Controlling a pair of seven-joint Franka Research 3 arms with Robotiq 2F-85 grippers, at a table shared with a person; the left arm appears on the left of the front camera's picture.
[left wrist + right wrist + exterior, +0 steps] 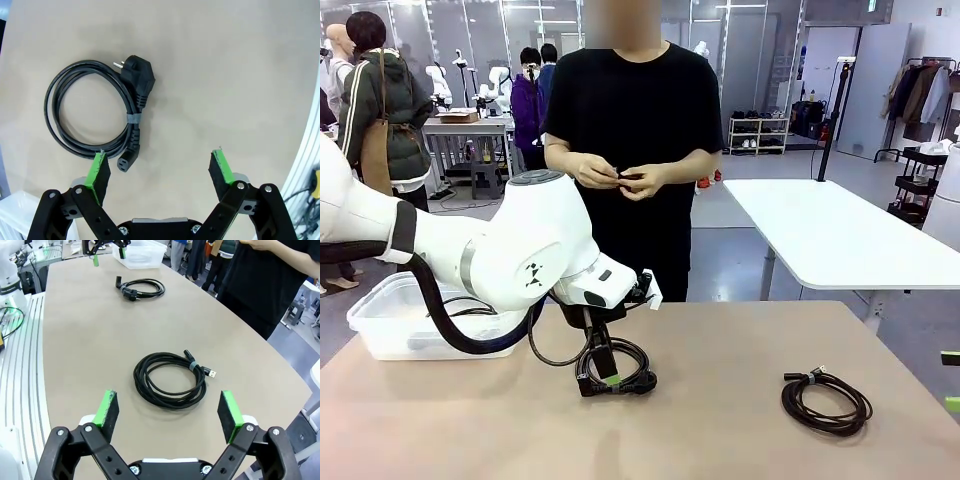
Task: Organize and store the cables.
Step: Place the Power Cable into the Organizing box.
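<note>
A matt tan table (720, 430) runs across the front view. At its 9 o'clock edge stands a clear plastic bin (378, 322), part of it hidden behind the left arm (510, 255) and its black hose.

Below that arm, left of the table's middle, lies 1 coiled power cord (90, 107), bound with a grey band, its chunky plug at the coil's 1 o'clock in the left wrist view. The left gripper (160, 167) hangs over the bare table with its jaws spread wide and nothing between them. The cord sits at its 10 o'clock, and 1 green pad (96, 167) overlaps the coil's rim. They do not touch.

Across the table stands a person (630, 110) in black. Both hands (620, 178) meet on something small and dark, too small to make out.

Toward 4 o'clock on the table rests a 2nd coil, a USB cable (170, 379), at 12 o'clock just ahead of the right gripper (169, 409), which is fully spread and holds nothing. In the front view, 2 green fingertips (952, 403) are cut off by the right edge.

Behind are a white table (840, 235), a grey floor and a clothes rail (920, 95).
</note>
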